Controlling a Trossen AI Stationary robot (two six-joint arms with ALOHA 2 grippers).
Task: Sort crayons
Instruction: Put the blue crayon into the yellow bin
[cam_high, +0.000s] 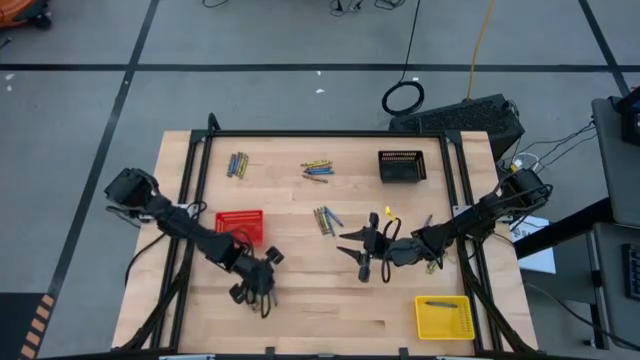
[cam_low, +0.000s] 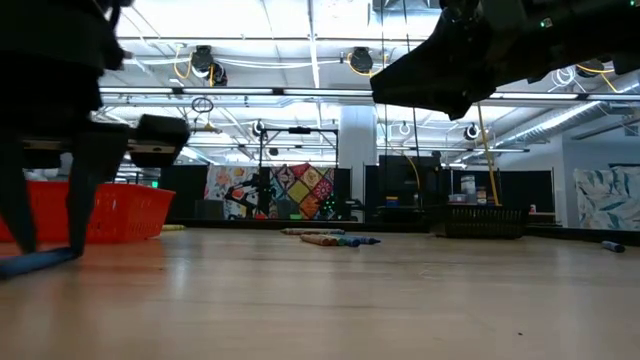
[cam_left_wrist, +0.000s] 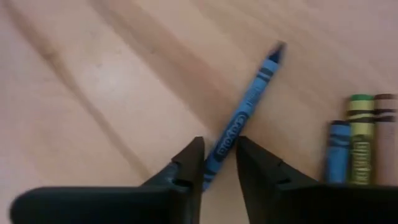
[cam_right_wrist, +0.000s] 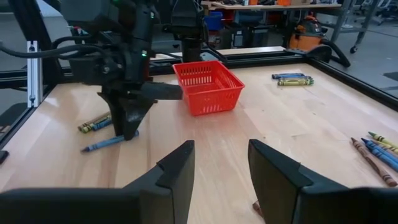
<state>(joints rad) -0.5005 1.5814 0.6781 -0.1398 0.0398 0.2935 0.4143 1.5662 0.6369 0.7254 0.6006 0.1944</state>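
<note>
A blue crayon (cam_left_wrist: 245, 106) lies on the wooden table (cam_high: 300, 300), near its front left. My left gripper (cam_left_wrist: 217, 149) has come down over it, just in front of the red basket (cam_high: 240, 225). Three more crayons, blue (cam_left_wrist: 339, 155), yellow-green (cam_left_wrist: 359, 134) and brown (cam_left_wrist: 385, 106), lie close beside it. My right gripper (cam_right_wrist: 221, 168) hangs open over the table's middle (cam_high: 365, 255), holding nothing. Other crayon groups lie at the far left (cam_high: 237, 163), the far middle (cam_high: 318, 168) and the centre (cam_high: 327, 218). My left gripper is closing on the blue crayon near its blunt end (cam_left_wrist: 211, 165) with its two fingers. The fingers (cam_right_wrist: 127, 127) come from above, slanting down, and lie across the crayon. The crayon lies flat on the table, its pointed tip (cam_left_wrist: 277, 51) away from the gripper.
A black basket (cam_high: 402, 165) stands at the far right. A yellow basket (cam_high: 443, 317) at the near right holds one crayon. A small yellow tag sits on the cable near my right gripper. A dark frame rail (cam_high: 330, 133) runs round the table.
</note>
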